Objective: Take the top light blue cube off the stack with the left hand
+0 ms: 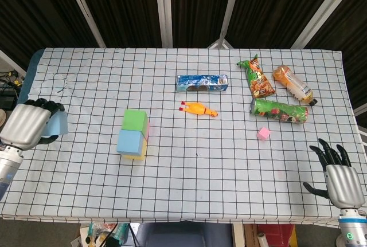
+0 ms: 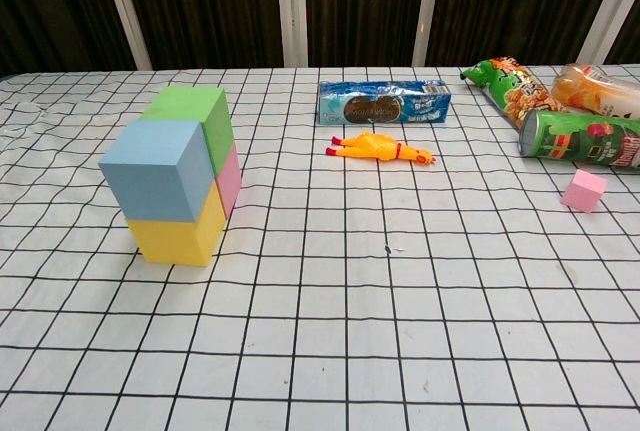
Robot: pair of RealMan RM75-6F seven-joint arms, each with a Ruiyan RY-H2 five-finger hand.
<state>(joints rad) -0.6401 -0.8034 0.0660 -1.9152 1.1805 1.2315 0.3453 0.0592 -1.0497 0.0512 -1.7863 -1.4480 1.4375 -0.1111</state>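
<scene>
My left hand (image 1: pixel 26 125) hovers at the far left edge of the table in the head view, gripping a light blue cube (image 1: pixel 58 125) of which a large part shows past the fingers. The stack (image 1: pixel 133 134) stands left of centre: a light blue cube (image 2: pixel 157 171) on a yellow cube (image 2: pixel 178 234), with a green cube (image 2: pixel 195 114) on a pink one (image 2: pixel 229 179) behind. My right hand (image 1: pixel 339 174) is open at the table's front right corner. The chest view shows neither hand.
A blue biscuit packet (image 1: pixel 202 82) and a yellow rubber chicken (image 1: pixel 197 109) lie mid-table. At the right lie a green snack bag (image 1: pixel 258 79), an orange bottle (image 1: pixel 293 84), a green can (image 1: pixel 279 111) and a small pink cube (image 1: pixel 264 133).
</scene>
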